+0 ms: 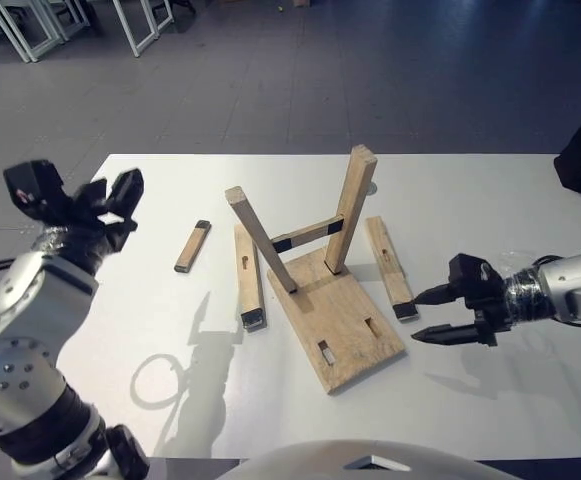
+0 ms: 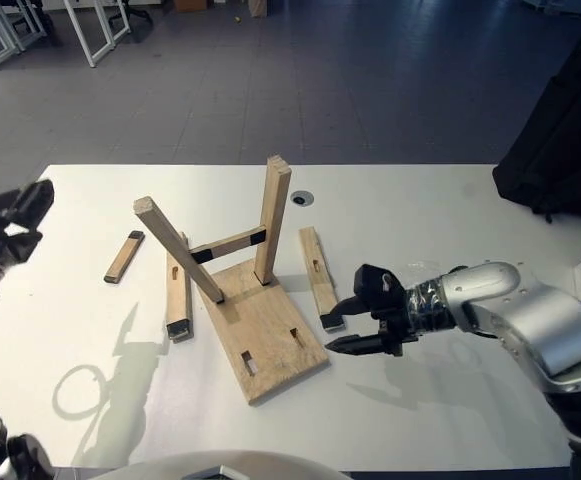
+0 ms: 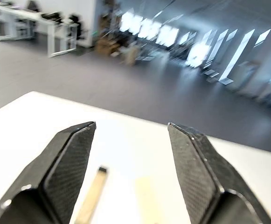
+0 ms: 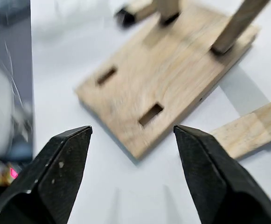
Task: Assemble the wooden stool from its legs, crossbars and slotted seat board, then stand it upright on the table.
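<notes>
Fingers (image 1: 436, 294) of the right gripper (image 1: 416, 318) are spread beside the near end of the loose leg (image 1: 385, 255), which lies along the seat board (image 1: 345, 330).

This looks like a large lab or workshop hall rather than a home. A wide, bare grey tiled floor (image 1: 390, 80) stretches away behind the white table (image 1: 140, 300), which has a cable grommet (image 2: 301, 199) set into its top, as an office desk would. White metal bench frames (image 1: 135, 25) stand on the open floor at the far side. The left wrist view shows a long white desk (image 3: 14, 14), stacked boxes (image 3: 109, 46) and a row of bright windows (image 3: 163, 35) lighting the hall.
</notes>
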Motion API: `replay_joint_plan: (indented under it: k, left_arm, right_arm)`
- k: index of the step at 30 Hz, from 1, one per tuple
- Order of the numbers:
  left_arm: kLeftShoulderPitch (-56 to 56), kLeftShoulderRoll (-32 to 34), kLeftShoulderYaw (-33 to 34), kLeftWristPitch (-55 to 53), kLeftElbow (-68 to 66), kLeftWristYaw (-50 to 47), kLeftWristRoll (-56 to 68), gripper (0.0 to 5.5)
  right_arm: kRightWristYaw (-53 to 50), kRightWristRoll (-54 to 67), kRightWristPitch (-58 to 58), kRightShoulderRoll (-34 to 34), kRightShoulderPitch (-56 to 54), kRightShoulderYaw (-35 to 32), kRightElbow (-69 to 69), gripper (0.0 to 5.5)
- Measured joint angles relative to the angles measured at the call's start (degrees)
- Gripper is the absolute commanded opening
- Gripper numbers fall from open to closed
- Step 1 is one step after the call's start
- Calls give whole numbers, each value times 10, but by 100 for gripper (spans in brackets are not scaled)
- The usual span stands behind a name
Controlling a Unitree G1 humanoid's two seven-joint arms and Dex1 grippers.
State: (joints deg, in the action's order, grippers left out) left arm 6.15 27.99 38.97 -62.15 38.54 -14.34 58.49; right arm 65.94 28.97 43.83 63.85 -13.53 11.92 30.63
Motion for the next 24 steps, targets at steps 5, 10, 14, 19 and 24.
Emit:
replay_joint_plan:
  k: [5,10,14,19,24]
  left_arm:
    - [-36,-6,-39,35,0,11,-43,285]
    - [-43,-6,-63,50,-12,29,-61,285]
    - [-41,-5,-79,59,-27,41,-72,285]
    - [-11,8,-96,65,-84,57,-104,285]
    - [7,19,-125,75,-115,75,-149,285]
  right_arm:
    - [1,-205,-317,-12,63,99,-13,319]
    - [7,-260,-458,-39,105,129,-32,319]
    - [-21,-312,-501,-105,103,158,-79,319]
    - [-83,-380,-509,-234,74,207,-156,319]
    - [-138,-417,-487,-313,64,225,-193,319]
